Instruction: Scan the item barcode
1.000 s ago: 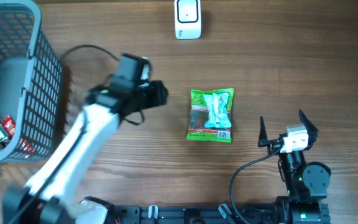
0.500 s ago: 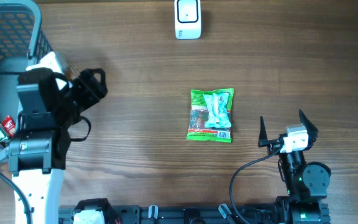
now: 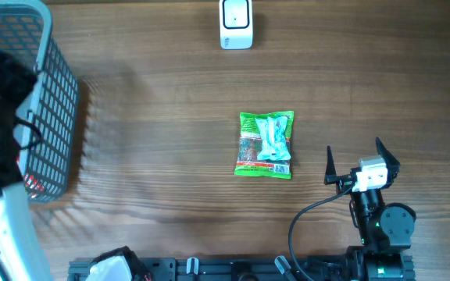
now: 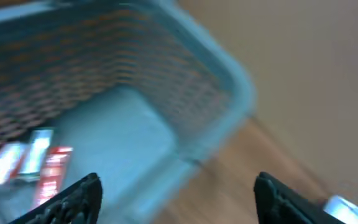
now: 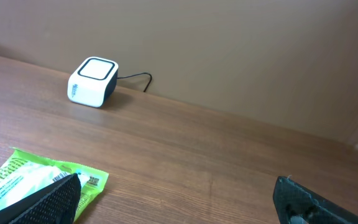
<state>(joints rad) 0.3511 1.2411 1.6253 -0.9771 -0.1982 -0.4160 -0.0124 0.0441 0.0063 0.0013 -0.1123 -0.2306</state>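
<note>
The item, a green snack packet (image 3: pixel 266 145), lies flat at the table's middle, its small printed code near the bottom right corner. The white box-shaped scanner (image 3: pixel 236 23) stands at the far edge. My right gripper (image 3: pixel 354 152) rests to the right of the packet, open and empty. In the right wrist view the packet (image 5: pixel 36 177) lies at the left finger and the scanner (image 5: pixel 92 82) stands further back. My left gripper (image 3: pixel 6 74) hangs over the basket at the far left. The blurred left wrist view shows my left gripper (image 4: pixel 179 199) with fingers wide apart and nothing between them.
A grey mesh basket (image 3: pixel 53 94) fills the left edge, with red-and-white packs (image 4: pixel 42 168) on its floor. Its rim (image 4: pixel 229 74) crosses the left wrist view. The scanner's black cable runs along the back wall.
My left arm has swung from near the packet leftward to over the basket, its jaws spreading wider. The packet and the right arm have not moved.
</note>
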